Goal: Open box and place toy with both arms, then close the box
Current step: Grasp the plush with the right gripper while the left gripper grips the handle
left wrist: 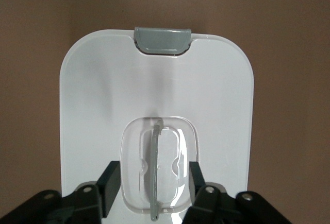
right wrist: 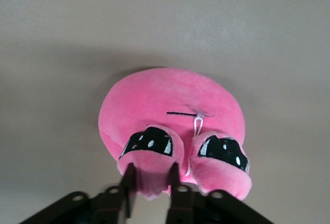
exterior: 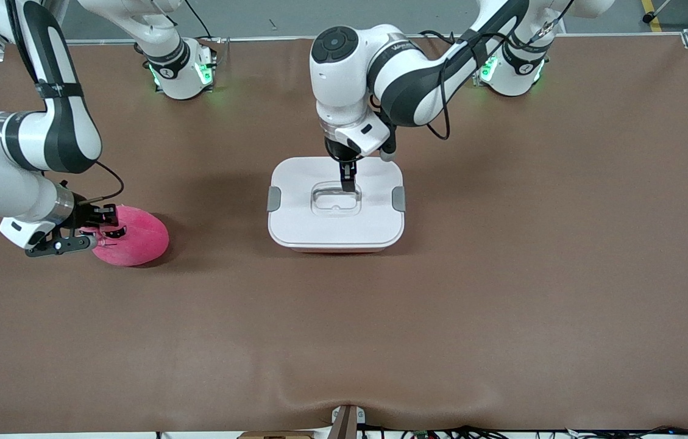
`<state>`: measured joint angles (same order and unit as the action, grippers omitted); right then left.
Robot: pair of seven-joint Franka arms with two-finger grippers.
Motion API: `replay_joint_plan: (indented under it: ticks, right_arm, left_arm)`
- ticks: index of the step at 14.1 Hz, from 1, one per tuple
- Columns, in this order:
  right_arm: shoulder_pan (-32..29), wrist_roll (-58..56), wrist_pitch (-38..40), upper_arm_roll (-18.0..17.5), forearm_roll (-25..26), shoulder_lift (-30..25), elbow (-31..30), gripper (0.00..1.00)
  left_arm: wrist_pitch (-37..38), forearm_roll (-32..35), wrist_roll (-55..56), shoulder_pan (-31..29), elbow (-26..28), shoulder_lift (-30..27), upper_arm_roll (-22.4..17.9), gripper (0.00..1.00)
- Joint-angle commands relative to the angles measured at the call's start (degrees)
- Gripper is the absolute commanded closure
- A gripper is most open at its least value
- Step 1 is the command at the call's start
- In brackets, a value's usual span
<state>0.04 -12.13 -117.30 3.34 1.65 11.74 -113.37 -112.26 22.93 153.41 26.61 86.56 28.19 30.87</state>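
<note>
Two grasps underway: left end effector (exterior: 348,183) apart astride the closed box's (exterior: 336,205) handle (left wrist: 155,172) mid-tabletop; right end effector (exterior: 99,227) closing on the toy (exterior: 131,236), toward the right arm's end; next, lift the lid

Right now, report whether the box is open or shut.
Shut: the white lid sits flush on the box, its handle raised.

Box (exterior: 336,228): white lid (exterior: 295,183), two grey clips (exterior: 273,199), grey handle (exterior: 336,199). Toy (exterior: 133,236): hot pink, black eyes with white dots, thin black mouth line. Table (exterior: 502,274): plain brown. Arms white with black bands, bases lit green; both grippers black.
</note>
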Motion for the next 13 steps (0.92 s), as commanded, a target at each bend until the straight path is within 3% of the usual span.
replay_joint_plan:
  ticks: [1,9,13]
  right_arm:
    - [0.1,-0.6,0.7,-0.1,0.6,-0.8,0.3,1.00]
    - [0.2,-5.4,1.4,-0.3,0.6,-2.2,2.9,1.00]
    - [0.7,-5.5,6.6,-0.3,0.7,-2.4,8.2,1.00]
  left_arm:
    - [-0.9,1.5,2.0,0.4,-0.3,1.6,-0.1,0.49]
    - [-3.5,8.0,5.9,2.8,-0.8,6.1,-0.1,0.51]
    - [-5.9,8.5,8.3,2.8,-0.7,6.1,-0.1,0.62]
